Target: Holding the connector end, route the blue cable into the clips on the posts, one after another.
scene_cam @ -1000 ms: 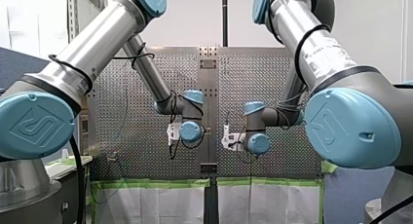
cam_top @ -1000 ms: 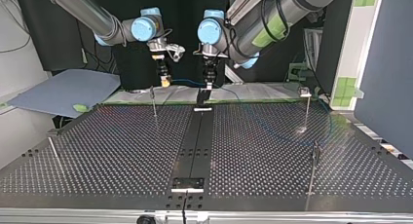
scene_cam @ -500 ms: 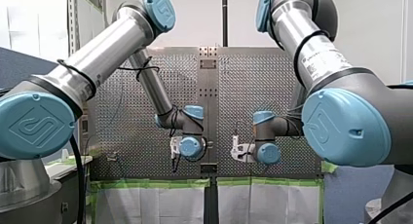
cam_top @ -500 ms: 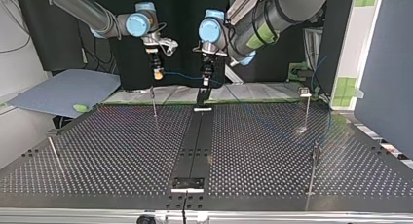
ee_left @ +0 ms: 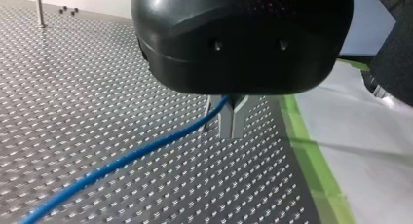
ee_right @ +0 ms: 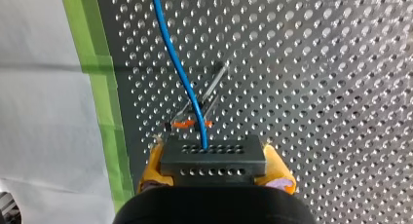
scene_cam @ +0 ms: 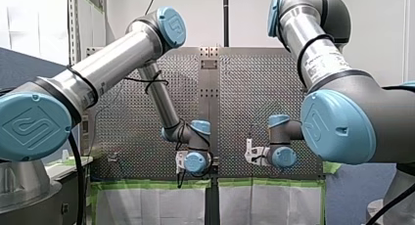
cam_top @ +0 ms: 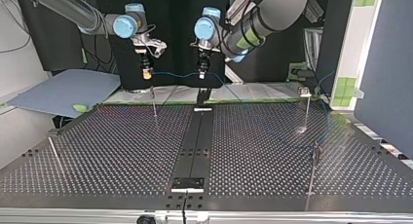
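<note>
Approach to the first clip: my right tool [cam_top: 145,74] is clamped on the black connector [ee_right: 213,160] and my left tool [ee_left: 233,118] is pinched shut on the blue cable [ee_left: 146,148], which spans between them above the worktop [cam_top: 122,151] edge nearest the arms. Next, I judge, the span must come down onto the nearest post [cam_top: 154,103]. Since a second ago both tools have come down and shifted toward the top view's left

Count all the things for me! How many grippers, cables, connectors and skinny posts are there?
Grippers: 2, my left gripper and my right gripper
Blue cable: 1
Black connector: 1
Thin posts: 4 clear in the top view
Total: 8
</note>
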Controlling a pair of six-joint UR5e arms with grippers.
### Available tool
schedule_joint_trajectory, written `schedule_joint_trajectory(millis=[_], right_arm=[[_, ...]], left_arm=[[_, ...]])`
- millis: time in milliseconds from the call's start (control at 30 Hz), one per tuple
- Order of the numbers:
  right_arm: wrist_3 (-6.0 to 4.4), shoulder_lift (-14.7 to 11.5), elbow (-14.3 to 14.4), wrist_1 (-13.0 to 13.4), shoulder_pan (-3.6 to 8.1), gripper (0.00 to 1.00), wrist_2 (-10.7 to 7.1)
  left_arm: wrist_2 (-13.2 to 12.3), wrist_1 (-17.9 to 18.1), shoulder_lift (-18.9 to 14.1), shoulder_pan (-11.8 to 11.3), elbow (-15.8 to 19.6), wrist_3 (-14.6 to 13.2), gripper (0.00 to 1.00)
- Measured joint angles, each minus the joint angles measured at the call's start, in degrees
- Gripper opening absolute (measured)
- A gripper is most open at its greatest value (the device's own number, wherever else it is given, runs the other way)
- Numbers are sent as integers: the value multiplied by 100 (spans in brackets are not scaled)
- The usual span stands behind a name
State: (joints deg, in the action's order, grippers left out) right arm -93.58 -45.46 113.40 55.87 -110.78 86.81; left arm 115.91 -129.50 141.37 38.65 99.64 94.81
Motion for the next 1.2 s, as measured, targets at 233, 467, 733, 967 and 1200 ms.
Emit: schedule_joint_trajectory(millis=[233, 467, 733, 967, 1200], right_arm=[[6, 151, 36, 125, 93, 0, -10], [8, 331, 38, 239, 187, 0, -24], [34, 347, 38, 272, 369, 0, -143], [157, 348, 24, 252, 566, 0, -329], [199, 356, -85, 270, 712, 0, -608]], left_arm=[[127, -65, 270, 177, -379, 110, 0], [255, -230, 468, 392, -669, 203, 0], [555, -285, 499, 596, -1087, 285, 0], [744, -285, 507, 652, -1406, 327, 0], [774, -382, 635, 697, -1716, 339, 0]])
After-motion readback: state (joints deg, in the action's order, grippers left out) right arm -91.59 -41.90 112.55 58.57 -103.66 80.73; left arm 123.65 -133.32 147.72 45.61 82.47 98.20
